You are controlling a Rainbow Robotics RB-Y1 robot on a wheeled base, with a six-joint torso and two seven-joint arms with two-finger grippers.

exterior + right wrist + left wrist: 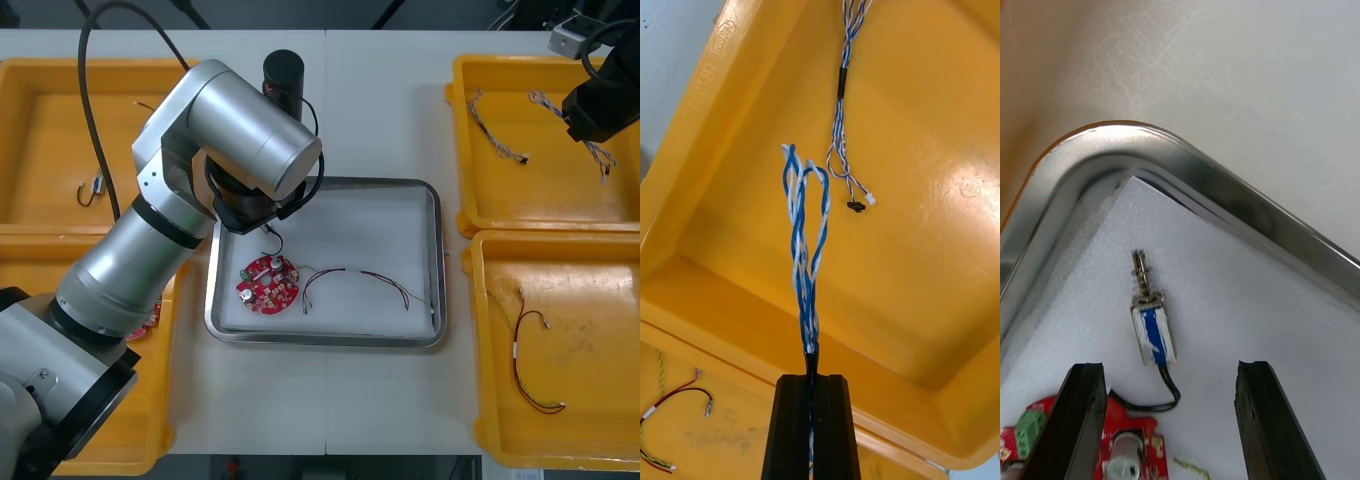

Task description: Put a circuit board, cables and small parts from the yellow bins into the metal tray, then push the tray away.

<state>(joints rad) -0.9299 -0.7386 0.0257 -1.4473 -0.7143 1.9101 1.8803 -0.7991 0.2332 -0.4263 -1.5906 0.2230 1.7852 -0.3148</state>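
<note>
Left gripper [1171,367]: we find it low over the far left corner of the metal tray [1217,184]. Its fingers [1082,420] are spread wide and grip nothing.
Small metal part [1152,330]: it lies flat on the tray's white lining, just ahead of the gap between the two fingertips and touching neither finger. Its black lead curls back toward the board.
Circuit board [267,283]: round and red, it sits in the left half of the tray. In the left wrist view its edge lies right beside one open finger.
Tray cable [356,279]: a thin cable stretches across the tray floor to the right of the board, apart from it. We take it for red and black, though the strands are too fine to be sure.
Right gripper [812,377]: it is up over the far right yellow bin [940,247], fingers clenched on the twisted blue and white cable [805,247].
Held cable: it is pinched near its middle between the fingertips, and its looped strands reach out ahead of them over the bin.
Second blue and white cable [841,112]: it rests on that bin's floor beyond the held loops, apart from them.
Near right yellow bin [600,270]: we see a red and black cable [530,365] lying in it.
</note>
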